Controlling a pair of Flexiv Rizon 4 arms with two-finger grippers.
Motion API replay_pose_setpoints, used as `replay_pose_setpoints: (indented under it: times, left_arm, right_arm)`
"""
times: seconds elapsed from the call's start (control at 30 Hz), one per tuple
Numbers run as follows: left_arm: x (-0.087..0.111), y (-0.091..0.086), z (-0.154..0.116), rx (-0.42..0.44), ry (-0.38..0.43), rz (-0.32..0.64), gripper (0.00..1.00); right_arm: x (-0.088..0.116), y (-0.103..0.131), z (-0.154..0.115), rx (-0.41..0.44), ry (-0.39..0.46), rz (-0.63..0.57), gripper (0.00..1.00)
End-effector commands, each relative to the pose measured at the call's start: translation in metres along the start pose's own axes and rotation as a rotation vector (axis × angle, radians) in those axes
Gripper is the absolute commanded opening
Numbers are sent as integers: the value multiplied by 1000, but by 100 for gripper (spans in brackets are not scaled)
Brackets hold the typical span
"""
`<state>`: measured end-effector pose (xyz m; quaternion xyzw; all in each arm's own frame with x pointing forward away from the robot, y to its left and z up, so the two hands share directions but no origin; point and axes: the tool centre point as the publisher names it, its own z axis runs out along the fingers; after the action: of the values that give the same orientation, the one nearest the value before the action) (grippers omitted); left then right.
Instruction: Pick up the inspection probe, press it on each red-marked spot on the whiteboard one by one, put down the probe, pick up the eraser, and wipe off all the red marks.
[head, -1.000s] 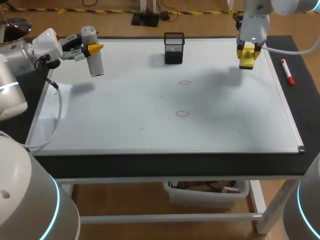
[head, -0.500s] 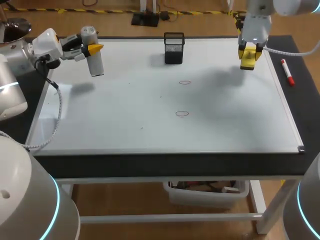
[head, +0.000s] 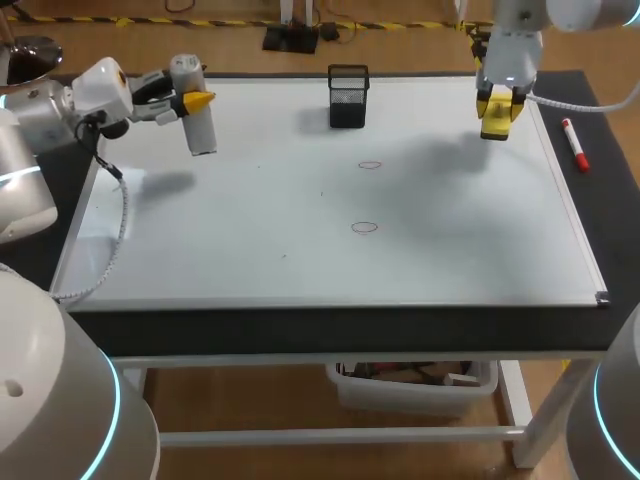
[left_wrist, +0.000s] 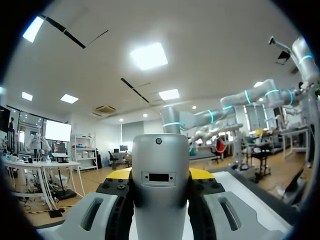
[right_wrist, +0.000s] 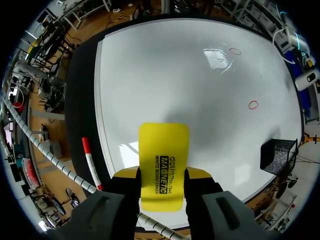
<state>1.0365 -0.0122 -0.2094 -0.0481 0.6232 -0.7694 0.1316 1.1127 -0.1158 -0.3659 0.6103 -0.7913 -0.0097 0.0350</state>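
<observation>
Yellow eraser, silver-grey probe, white whiteboard (two red rings), black mesh holder

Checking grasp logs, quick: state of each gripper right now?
Left gripper: shut on the inspection probe.
Right gripper: shut on the yellow eraser.

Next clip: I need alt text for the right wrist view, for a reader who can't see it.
The right gripper has its jaws shut on a yellow eraser above the whiteboard. Two red marks lie on the board ahead of it, a black mesh holder stands to one side, and a red marker lies on the black mat.
</observation>
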Motion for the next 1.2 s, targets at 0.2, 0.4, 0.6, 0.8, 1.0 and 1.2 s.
replay_pose_setpoints:
  times: [0.2,0.4,0.6,0.8,1.0,1.2]
  left_arm:
    - [30,9,45,6,90,-28,0]
    - [49,12,69,18,157,-51,0]
    - [69,18,92,22,235,-79,0]
    - [84,23,116,28,299,-97,0]
    - [99,33,135,36,348,-133,0]
    - [116,38,152,32,409,-158,0]
  right_arm:
    - [0,-2,-1,-1,4,-2,0]
    - [0,-2,-1,-1,4,-2,0]
    - [0,-2,-1,-1,4,-2,0]
    - [0,-2,-1,-1,4,-2,0]
    - [0,-2,-1,-1,4,-2,0]
    - [0,-2,-1,-1,4,-2,0]
